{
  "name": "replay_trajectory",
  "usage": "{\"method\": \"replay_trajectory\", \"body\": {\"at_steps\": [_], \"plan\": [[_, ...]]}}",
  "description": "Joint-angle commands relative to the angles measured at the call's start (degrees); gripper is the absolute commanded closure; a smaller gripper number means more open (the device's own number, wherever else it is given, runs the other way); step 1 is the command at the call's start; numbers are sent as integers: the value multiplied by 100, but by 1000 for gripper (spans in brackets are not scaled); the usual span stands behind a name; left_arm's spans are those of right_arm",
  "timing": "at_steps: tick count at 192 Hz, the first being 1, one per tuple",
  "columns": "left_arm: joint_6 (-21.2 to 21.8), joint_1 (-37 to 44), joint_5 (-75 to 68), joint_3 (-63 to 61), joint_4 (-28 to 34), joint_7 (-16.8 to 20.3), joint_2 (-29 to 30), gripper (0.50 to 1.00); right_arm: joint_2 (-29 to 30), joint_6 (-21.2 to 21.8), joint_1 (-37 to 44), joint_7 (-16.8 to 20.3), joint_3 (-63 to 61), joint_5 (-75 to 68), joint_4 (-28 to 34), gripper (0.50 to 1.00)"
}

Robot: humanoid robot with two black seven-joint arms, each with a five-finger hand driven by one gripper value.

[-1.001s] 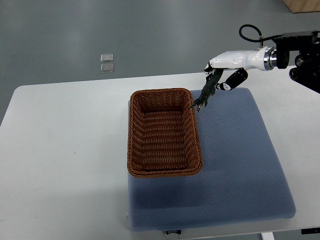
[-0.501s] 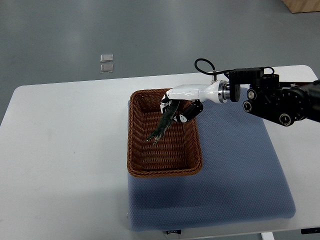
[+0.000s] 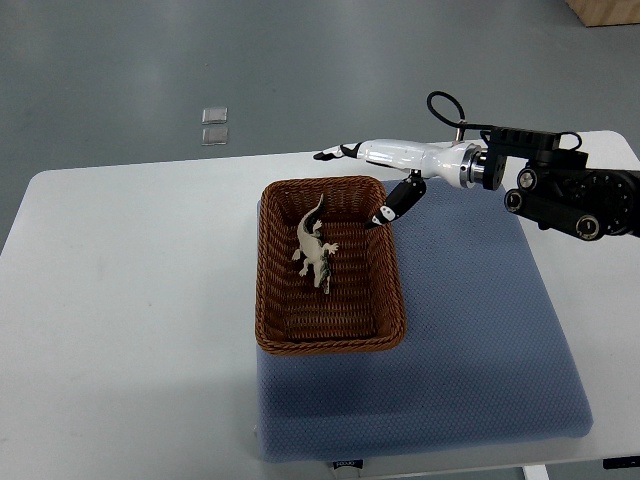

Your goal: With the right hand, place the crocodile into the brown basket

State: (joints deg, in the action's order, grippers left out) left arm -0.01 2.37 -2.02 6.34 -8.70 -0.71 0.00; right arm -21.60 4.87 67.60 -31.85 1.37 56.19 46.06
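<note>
Since the crocodile [image 3: 316, 250] lies inside the brown basket [image 3: 262, 275], lift the spread, empty right hand [image 3: 392, 155] clear of its rim.

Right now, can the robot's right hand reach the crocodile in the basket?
Probably yes. The right hand hovers open at the brown basket's far right corner, and the crocodile lies uncovered inside with nothing between them.

A white surface [image 3: 130, 300] was covered on its right part by a blue-grey padded mat [image 3: 480, 340]. Two small pale squares [image 3: 213, 126] were laid close together on the grey floor [image 3: 300, 60] beyond. A wooden corner [image 3: 605, 10] was seen at top right.
</note>
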Motion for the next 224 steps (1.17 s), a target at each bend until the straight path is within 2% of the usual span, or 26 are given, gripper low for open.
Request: {"method": "replay_trajectory", "body": {"at_steps": [1, 25, 81, 108, 120, 143, 224], "plan": [[1, 1, 0, -1, 0, 1, 0, 500, -230, 672, -53, 108, -154, -1021, -176, 566], [1, 1, 0, -1, 0, 1, 0, 500, -520, 1429, -247, 539, -145, -2814, -290, 564], [1, 1, 0, -1, 0, 1, 0, 500, -573, 2185, -871, 1489, -163, -5382, -1037, 564], [-8, 1, 0, -1, 0, 1, 0, 500, -538, 2361, -1117, 2481, -163, -6848, -1160, 564], [1, 1, 0, -1, 0, 1, 0, 500, -529, 2352, -1143, 2771, -163, -7490, -1160, 562], [1, 1, 0, -1, 0, 1, 0, 500, -520, 2352, -1187, 2789, -154, -8010, -1152, 562], [1, 1, 0, -1, 0, 1, 0, 500, -494, 2370, -1372, 2728, -277, -7939, -1152, 562]]}}
